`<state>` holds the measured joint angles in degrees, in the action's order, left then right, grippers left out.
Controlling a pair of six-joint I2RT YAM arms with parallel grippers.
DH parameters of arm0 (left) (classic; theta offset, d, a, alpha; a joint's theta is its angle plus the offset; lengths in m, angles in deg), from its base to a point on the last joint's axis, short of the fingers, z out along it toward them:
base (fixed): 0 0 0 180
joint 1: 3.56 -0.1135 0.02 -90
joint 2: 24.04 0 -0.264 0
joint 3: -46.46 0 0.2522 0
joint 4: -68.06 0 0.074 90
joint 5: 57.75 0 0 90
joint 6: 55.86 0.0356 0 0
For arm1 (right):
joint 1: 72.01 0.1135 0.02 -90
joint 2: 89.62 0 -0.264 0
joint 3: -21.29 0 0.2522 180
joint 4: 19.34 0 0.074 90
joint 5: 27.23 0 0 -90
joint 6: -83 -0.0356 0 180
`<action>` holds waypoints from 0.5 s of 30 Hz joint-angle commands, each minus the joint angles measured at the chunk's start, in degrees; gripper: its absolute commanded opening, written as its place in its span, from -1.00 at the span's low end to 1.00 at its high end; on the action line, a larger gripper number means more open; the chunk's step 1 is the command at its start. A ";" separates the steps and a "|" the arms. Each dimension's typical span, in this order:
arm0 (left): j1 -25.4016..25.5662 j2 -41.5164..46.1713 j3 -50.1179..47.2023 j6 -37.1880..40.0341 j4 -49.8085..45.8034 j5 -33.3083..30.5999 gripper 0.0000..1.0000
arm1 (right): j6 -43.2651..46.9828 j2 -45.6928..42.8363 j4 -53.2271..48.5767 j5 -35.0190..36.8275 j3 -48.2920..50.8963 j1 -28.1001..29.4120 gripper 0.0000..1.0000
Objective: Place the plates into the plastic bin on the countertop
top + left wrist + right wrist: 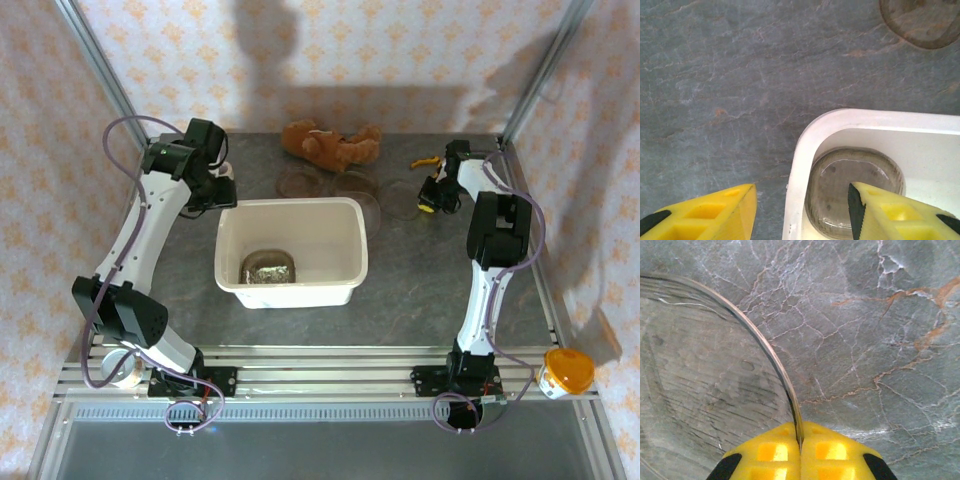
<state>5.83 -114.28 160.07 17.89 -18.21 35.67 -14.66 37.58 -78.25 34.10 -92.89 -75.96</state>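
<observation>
Right wrist, right jaws pinching plate (700, 365) rim, left jaws spread above bin (799, 155) corner

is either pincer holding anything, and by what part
The right pincer is shut on a plate, gripping it by its rim. The left pincer is open and holds nothing.

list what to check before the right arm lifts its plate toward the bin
1. right fingers shut on the plate rim: ok
2. rim seated deep enough between them: cannot tell
3. room in the plastic bin: ok, just the stowed plate in it
4. left fingers away from the drop zone: not ok, open over the bin's corner
5. neighbouring plates free of the held one: cannot tell
</observation>
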 commanded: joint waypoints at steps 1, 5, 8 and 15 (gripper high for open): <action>1.07 0.89 4.00 -1.02 0.94 0.86 0.08 | 0.50 -4.85 -0.35 2.70 1.09 0.00 -0.97; 2.99 -0.42 7.94 -1.28 1.49 1.28 0.09 | 0.19 -7.70 -0.84 4.38 0.80 -0.01 -1.00; 5.38 -2.21 11.95 -1.59 2.17 1.32 0.11 | 0.30 -9.65 -2.58 5.76 -0.56 -0.29 -1.00; 11.22 -7.49 20.19 -3.24 7.53 4.43 0.18 | 0.98 -18.01 -6.80 7.27 -2.35 -1.33 -1.00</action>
<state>15.38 -119.61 177.47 16.44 -14.61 37.90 -14.59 25.45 -81.68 39.06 -92.67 -76.77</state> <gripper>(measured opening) 0.585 0.050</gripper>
